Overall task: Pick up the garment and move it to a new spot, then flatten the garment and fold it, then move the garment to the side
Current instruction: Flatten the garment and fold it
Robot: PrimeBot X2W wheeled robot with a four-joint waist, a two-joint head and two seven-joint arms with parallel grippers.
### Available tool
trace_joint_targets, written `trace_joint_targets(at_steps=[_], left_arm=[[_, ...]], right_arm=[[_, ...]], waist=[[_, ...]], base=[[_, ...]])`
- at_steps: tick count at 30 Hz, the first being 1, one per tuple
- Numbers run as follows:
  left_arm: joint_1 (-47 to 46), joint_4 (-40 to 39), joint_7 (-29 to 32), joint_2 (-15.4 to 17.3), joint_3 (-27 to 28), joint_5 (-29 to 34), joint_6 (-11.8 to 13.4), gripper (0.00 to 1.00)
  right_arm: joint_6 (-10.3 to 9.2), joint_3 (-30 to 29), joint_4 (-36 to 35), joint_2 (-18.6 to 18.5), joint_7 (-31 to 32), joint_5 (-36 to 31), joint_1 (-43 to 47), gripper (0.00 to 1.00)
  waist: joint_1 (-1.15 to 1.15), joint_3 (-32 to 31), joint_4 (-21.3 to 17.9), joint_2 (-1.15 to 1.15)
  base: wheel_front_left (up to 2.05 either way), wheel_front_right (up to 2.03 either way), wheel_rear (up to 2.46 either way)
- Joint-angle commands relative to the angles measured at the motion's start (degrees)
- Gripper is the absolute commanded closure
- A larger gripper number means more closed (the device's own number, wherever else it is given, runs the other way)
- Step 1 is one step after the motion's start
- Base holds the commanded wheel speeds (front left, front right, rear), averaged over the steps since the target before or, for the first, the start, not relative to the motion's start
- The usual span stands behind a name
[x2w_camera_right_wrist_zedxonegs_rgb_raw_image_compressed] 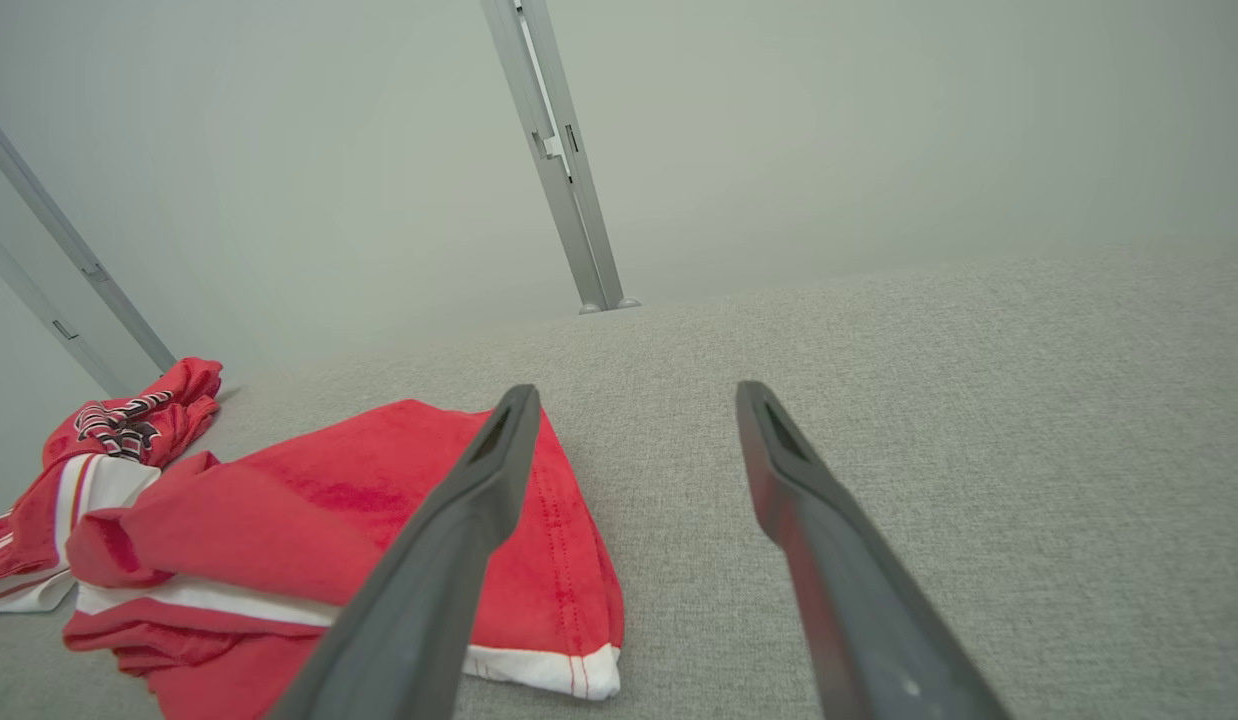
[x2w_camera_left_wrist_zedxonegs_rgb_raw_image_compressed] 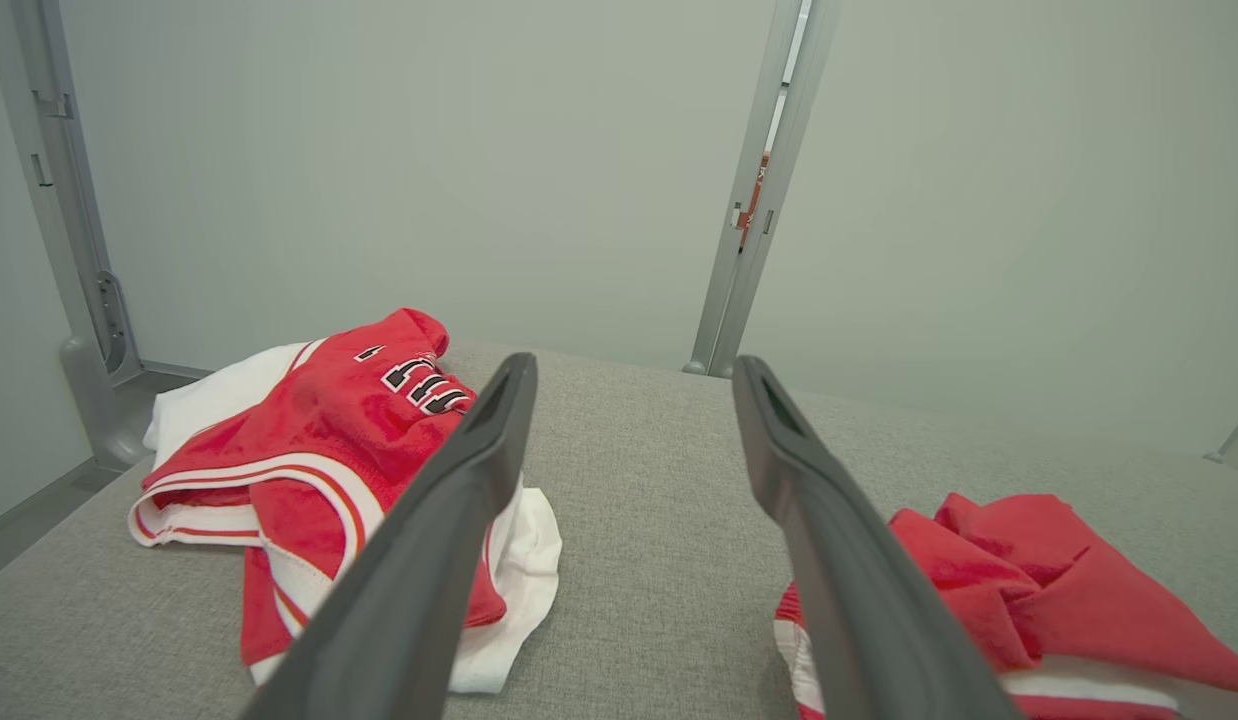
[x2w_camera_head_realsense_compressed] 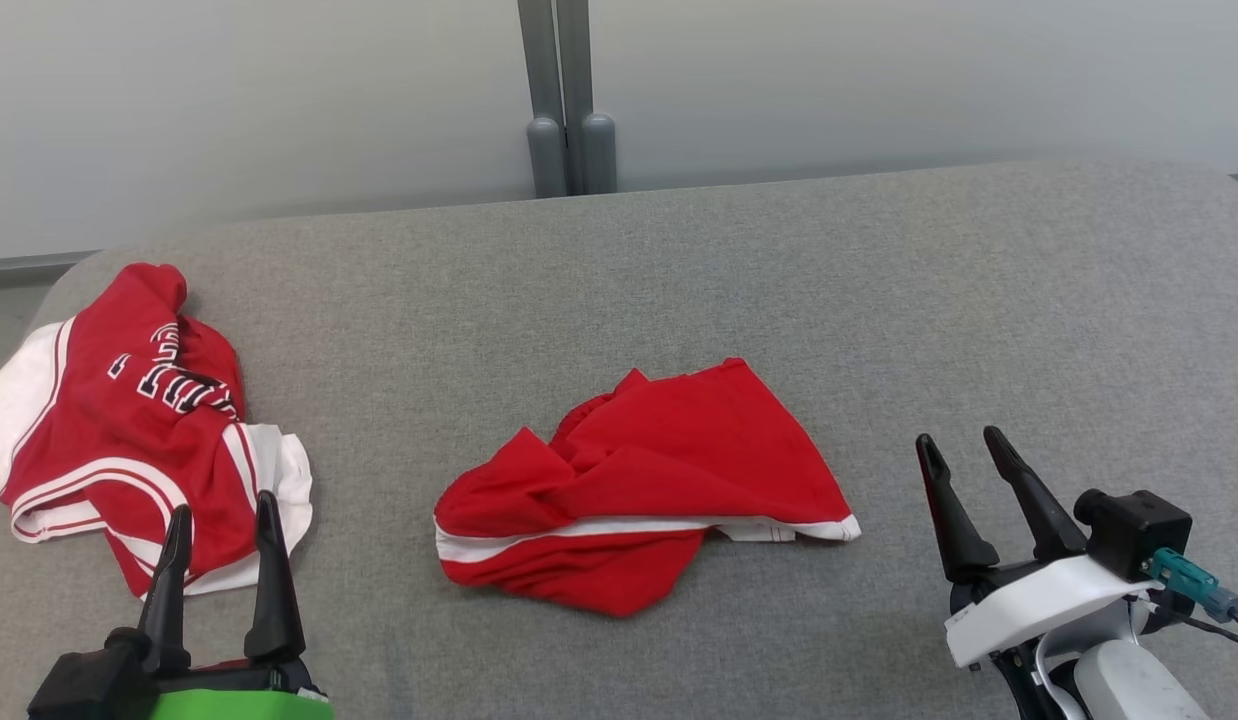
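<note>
Entry: red garment [x2w_camera_head_realsense_compressed: 649,480] with a white band along its near hem, judged to be the task's piece. It lay crumpled near the middle of the grey cloth-covered desk [x2w_camera_head_realsense_compressed: 879,280], twisted at its left end and flatter toward the right corner. Left end effector [x2w_camera_head_realsense_compressed: 224,505]: fingers spread wide, nothing held, poised at the near left. Right end effector [x2w_camera_head_realsense_compressed: 959,437]: fingers spread wide, nothing held, at the near right, just beside the garment's right hem corner and apart from it. Step in hand, as judged: the pick-up, not yet begun. The cloth looked soft and layered, so a pinch on the raised ridge at the twisted left end, or on the banded hem corner, would likely lift it cleanly. A shallow bite might take only the top layer and let the rest drag. Adjacent: a second garment, a red-and-white jersey [x2w_camera_head_realsense_compressed: 119,420] with dark lettering, bunched at the desk's left edge directly beyond the left fingers. They were not touching it. It was the main hazard for that arm, being easily snagged. Bare desk lay to the right and far side, offering a new spot. Behind stood a pale wall and a grey post [x2w_camera_head_realsense_compressed: 569,100], well apart.
</note>
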Motion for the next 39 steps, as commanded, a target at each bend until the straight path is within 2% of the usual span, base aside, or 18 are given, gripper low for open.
trace_joint_targets(at_steps=[1, 7, 11, 18, 29, 39], left_arm=[[0.3, 0.1, 0.0, -0.1, 0.3, 0.3, -0.3, 0.0], [-0.6, 0.3, 0.0, -0.5, 0.2, 0.6, -1.0, 0.0], [-0.8, 2.2, 1.2, 0.1, -2.0, -0.7, -1.6, 0.0], [-2.5, 4.2, 11.1, 4.8, -11.8, -7.0, -2.5, 0.0], [-7.1, 6.3, 17.5, 10.6, -20.7, -15.6, -2.5, 0.0], [-12.9, 10.7, 19.3, 14.3, -25.9, -18.6, -2.5, 0.0]], right_arm=[[0.02, 0.1, 0.1, -0.2, -0.2, 0.3, -0.5, 0.0], [0.02, 0.3, 1.1, -0.6, -0.2, 0.2, -0.8, 0.0], [0.02, 3.9, 3.9, -1.8, 0.9, 2.0, -1.5, 0.0], [0.02, 11.9, 7.4, -4.6, 6.9, 7.6, -5.0, 0.0], [0.02, 19.3, 11.4, -7.1, 10.7, 11.6, -10.4, 0.0], [0.02, 23.1, 13.6, -7.5, 9.7, 12.9, -13.1, 0.0]], waist=[[0.0, 0.0, -0.1, 0.0], [0.0, 0.3, -0.2, 0.0], [0.0, 1.0, -0.1, 0.0], [0.0, 3.5, 0.4, 0.0], [0.0, 6.4, 1.2, 0.0], [0.0, 7.5, 1.0, 0.0]], base=[[0.0, 0.0, 0.0], [0.0, 0.0, 0.0], [0.0, 0.0, 0.0], [0.0, 0.0, 0.0], [0.0, 0.0, 0.0], [0.0, 0.0, 0.0]])
